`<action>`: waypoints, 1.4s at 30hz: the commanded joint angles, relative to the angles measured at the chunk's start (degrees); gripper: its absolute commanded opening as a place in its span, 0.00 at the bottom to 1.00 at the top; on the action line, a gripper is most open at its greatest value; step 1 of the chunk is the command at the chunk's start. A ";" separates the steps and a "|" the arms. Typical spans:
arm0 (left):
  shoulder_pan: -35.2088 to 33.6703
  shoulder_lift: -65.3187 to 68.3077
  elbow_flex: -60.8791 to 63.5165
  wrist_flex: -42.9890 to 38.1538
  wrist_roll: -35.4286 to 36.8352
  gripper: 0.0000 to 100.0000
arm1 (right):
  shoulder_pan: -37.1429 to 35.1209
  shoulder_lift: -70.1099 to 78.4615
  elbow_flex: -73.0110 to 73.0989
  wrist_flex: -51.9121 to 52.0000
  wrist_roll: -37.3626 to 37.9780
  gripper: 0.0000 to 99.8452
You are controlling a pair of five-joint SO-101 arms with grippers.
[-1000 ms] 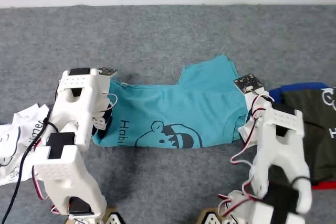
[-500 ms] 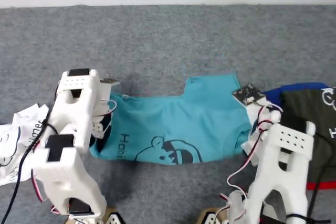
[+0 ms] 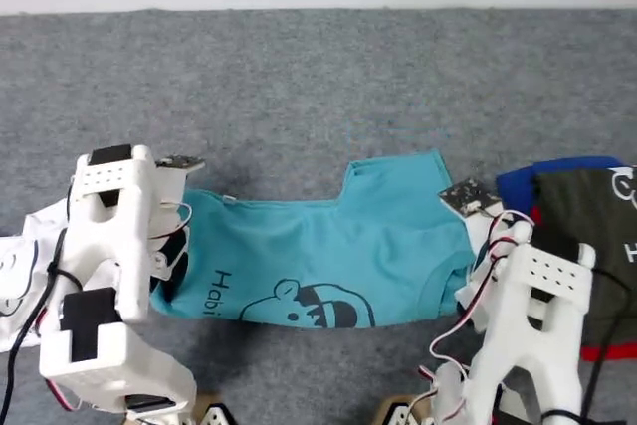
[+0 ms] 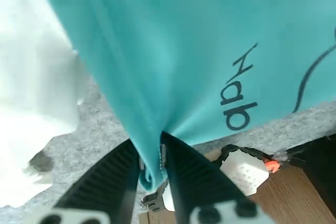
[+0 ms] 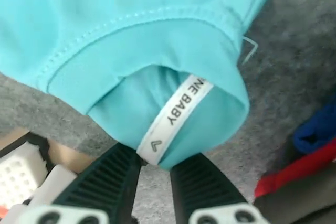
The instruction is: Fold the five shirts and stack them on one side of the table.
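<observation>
Teal shirt [image 4: 173, 51] fold between the left hand's [image 4: 150, 150] black fingers [image 4: 113, 177], white shirt [image 4: 31, 93] alongside.

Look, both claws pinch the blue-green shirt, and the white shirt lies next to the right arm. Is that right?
Not quite. The white shirt lies beside the left arm, not the right one, as the high view shows. The rest holds: the left gripper and the right gripper both pinch the blue-green shirt.
</observation>
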 commanded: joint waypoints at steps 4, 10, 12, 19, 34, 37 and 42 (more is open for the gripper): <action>-1.23 -0.62 0.13 1.41 -0.79 0.01 | 1.10 -1.45 1.32 0.92 0.44 0.01; -0.88 -0.62 -0.13 0.62 -0.70 0.01 | 3.74 -1.45 1.23 2.42 0.26 0.01; -0.88 -0.97 -0.22 0.09 -0.35 0.02 | 4.26 -1.45 1.23 2.59 0.18 0.03; -0.88 -1.14 -2.24 0.26 -0.35 0.07 | 4.35 -1.54 -4.84 7.69 0.09 0.23; -0.88 -0.62 -15.69 0.44 3.25 0.07 | -8.13 4.18 -32.62 1.63 0.35 0.21; -0.88 -0.62 -16.04 0.44 4.22 0.07 | -10.59 13.41 -40.44 0.57 3.60 0.21; -0.88 -0.62 -15.78 0.53 4.57 0.07 | -11.21 31.60 -54.86 0.48 20.84 0.14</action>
